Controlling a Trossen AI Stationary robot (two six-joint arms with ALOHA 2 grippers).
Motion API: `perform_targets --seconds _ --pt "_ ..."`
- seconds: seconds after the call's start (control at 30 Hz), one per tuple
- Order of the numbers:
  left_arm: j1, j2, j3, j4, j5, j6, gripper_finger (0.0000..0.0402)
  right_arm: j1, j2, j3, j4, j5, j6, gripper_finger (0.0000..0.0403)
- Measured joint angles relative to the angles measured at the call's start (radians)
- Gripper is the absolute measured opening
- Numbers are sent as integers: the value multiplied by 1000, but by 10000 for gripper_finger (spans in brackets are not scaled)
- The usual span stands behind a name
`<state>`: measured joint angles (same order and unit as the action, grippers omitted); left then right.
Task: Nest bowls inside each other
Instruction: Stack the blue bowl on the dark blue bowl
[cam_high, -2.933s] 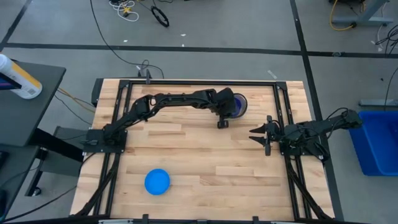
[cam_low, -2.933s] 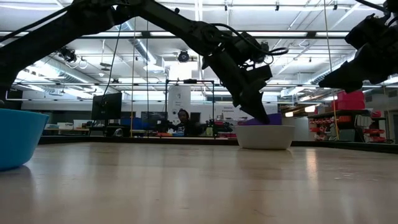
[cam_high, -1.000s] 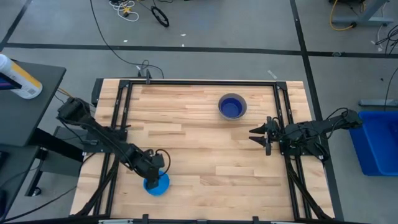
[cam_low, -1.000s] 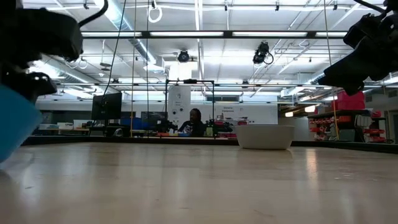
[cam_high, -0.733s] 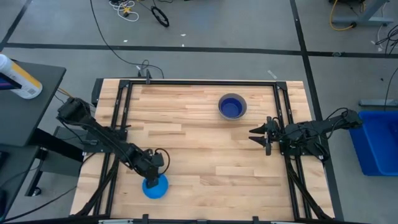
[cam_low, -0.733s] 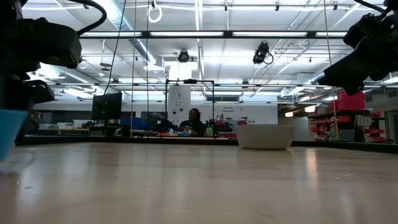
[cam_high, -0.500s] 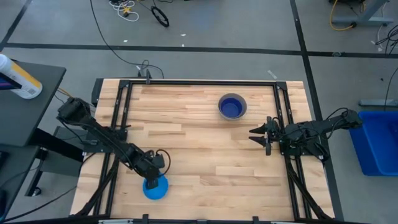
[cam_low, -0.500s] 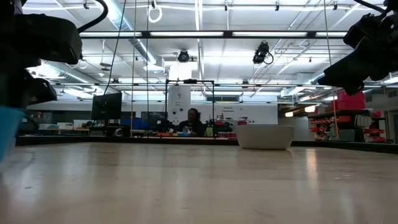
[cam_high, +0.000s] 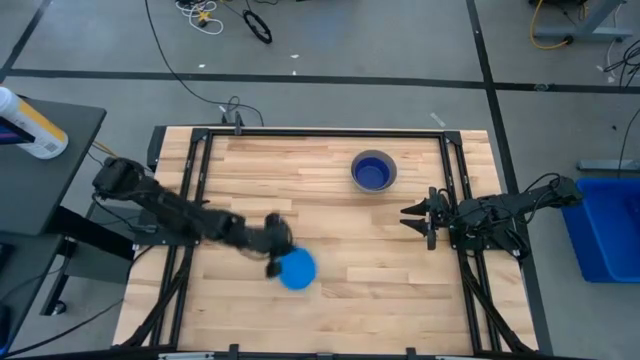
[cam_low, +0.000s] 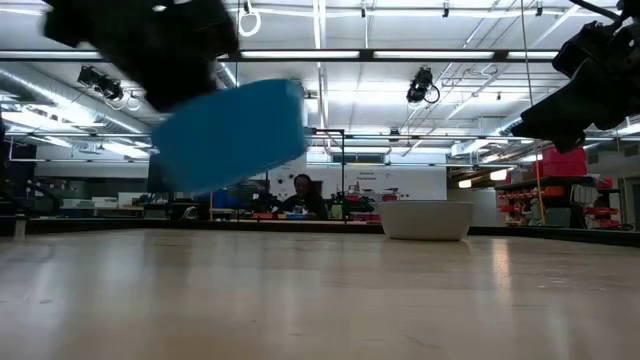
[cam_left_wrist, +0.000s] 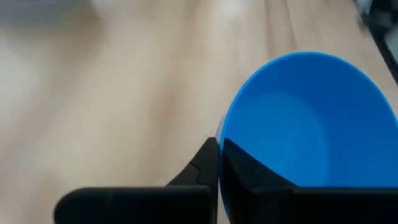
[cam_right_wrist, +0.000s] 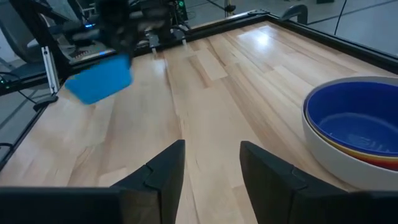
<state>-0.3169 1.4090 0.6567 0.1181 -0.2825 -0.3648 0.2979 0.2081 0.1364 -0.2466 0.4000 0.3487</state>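
My left gripper (cam_high: 272, 262) is shut on a light blue bowl (cam_high: 297, 269), which hangs in the air over the near middle of the table; it also shows in the low view (cam_low: 235, 135) and the right wrist view (cam_right_wrist: 99, 79). A stack of nested bowls (cam_high: 374, 171), grey outside and dark blue inside, rests on its base at the far right. Red and yellow rims show between them (cam_right_wrist: 348, 155). My right gripper (cam_high: 410, 212) waits open at the right edge, near the stack. My left gripper holds the light blue bowl by its rim (cam_left_wrist: 222, 142), one finger inside the bowl (cam_left_wrist: 249, 177) and one outside the wall (cam_left_wrist: 198, 174). The fingers come slanting down from the table's left. The bowl is lifted clear of the table and tilted.
Bare wooden tabletop lies between the lifted bowl and the stack. A black metal frame (cam_high: 320, 131) runs round the table's edges. A person sits far off in the room behind the table (cam_low: 301, 195).
My left gripper has taken the light blue bowl off the table at the near left and swung it toward the table's right and a little toward the far edge, turning as it went. The bowl is now lifted clear and tilted.
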Motion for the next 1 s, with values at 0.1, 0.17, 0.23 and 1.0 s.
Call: perform_targets --seconds 0.1,0.17,0.23,1.0 --pt "156 0 0 214 40 219 6 0 0 0 0 0 -6 162" --pt "276 6 1 381 146 312 6 0 0 0 0 0 -8 161" --pt "397 41 4 549 263 348 6 0 0 0 0 0 -9 161" --pt "724 816 1218 -394 523 588 6 0 2 0 -24 -9 -40 161"
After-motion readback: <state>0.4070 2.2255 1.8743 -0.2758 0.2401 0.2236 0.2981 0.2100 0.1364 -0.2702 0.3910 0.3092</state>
